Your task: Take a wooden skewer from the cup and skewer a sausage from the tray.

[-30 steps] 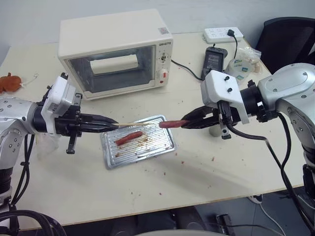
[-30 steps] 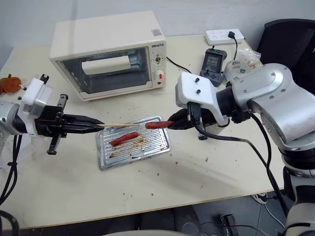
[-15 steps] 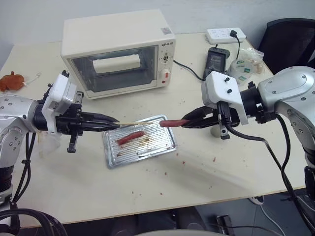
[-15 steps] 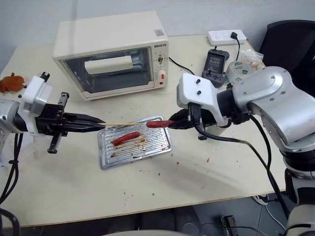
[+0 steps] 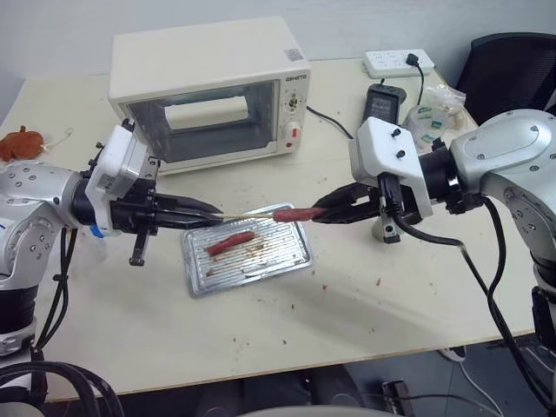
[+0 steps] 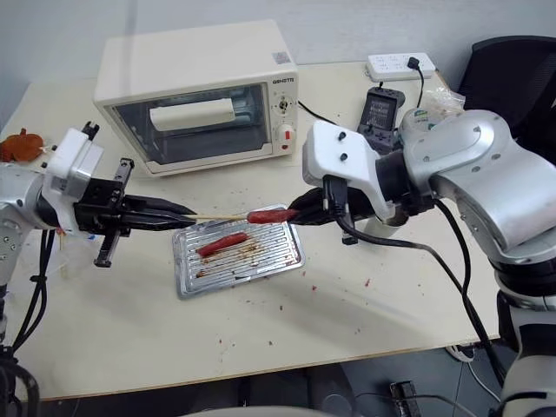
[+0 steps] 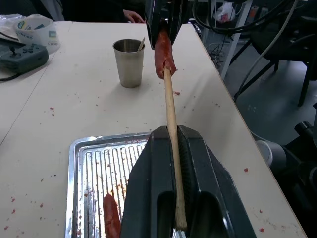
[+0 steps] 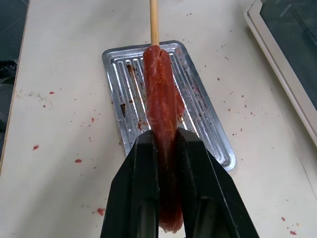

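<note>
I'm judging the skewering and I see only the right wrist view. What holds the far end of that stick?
Observer: The left hand is shut on the wooden skewer and holds it about level, with its tip in the sausage.
Operator: Is anything left on the tray? The sausage blocks my view.
Observer: Yes, a second sausage lies on the tray, nearer the left hand's side.
</note>
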